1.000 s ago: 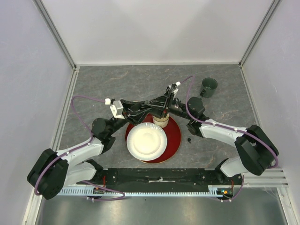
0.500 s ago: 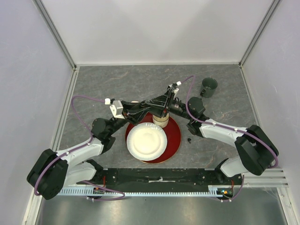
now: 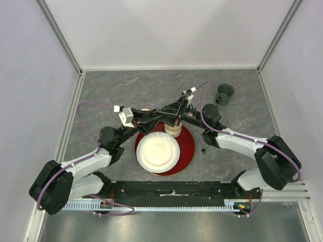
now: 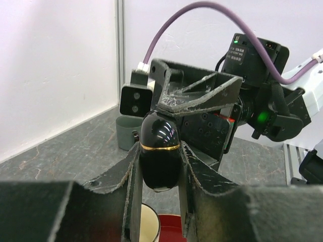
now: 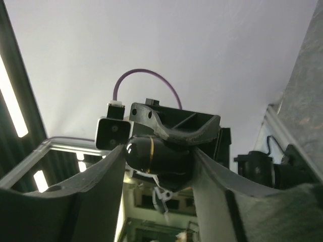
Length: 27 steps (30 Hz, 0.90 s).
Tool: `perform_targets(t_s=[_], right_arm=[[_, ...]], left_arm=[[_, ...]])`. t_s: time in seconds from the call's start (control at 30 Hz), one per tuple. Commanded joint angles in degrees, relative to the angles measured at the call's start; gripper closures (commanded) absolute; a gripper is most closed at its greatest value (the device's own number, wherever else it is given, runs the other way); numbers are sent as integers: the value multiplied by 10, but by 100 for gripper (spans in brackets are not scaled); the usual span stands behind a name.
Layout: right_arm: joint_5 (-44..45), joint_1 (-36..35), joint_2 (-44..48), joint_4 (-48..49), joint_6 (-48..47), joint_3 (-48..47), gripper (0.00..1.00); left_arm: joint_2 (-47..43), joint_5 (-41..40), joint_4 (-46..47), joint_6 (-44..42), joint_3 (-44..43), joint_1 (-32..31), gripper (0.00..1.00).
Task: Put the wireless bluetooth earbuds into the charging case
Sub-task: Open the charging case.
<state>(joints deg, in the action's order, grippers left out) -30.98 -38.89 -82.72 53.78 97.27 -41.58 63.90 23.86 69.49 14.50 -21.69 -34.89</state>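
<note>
As right tool [image 5: 159,164] opens, left tool clenches the glossy black, gold-banded charging case [image 4: 159,138] above the cup [image 3: 173,132] on the red plate [image 3: 187,146].

Top view: bright, even overhead light, with only soft shadows on the table [image 3: 116,91]. White plate [image 3: 157,150] is close to blown out, little surface detail. Wall posts [image 3: 60,38] lean outward, mild wide-angle. Left wrist: left gripper [image 4: 160,147] fingers [image 4: 118,176] are dark and soft up close; charging case [image 4: 159,151] is sharp, with small glare spots on its gloss. Right wrist: backlit by the pale wall [image 5: 202,50], so right gripper [image 5: 159,151] is near-silhouette. Strip light [image 5: 14,108] clipped at left.
</note>
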Motion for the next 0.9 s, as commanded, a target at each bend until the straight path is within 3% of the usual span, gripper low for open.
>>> perform_targets(t_s=[0.0,0.1,0.27,0.37,0.6,0.73,0.87], right_arm=[[16,0,39,-73,-99,-9,29],[21,1,59,-150,-193,-35,14],[45,1,112,-304,-351,-89,4],[79,0,146,-406,-462,-120,4],[83,-6,199,-494,-646,-146,5],[115,-26,193,-586,-719,-169,9],[149,-53,186,-604,-741,-173,13]], left_arm=[[-5,9,30,-7,-4,-3,98],[-11,18,53,0,9,-3,98],[-24,36,58,-11,23,-3,98],[-28,41,99,-23,41,-3,98],[-25,43,139,5,55,-3,98],[-10,60,173,29,50,-3,98],[7,91,172,53,30,-3,98]])
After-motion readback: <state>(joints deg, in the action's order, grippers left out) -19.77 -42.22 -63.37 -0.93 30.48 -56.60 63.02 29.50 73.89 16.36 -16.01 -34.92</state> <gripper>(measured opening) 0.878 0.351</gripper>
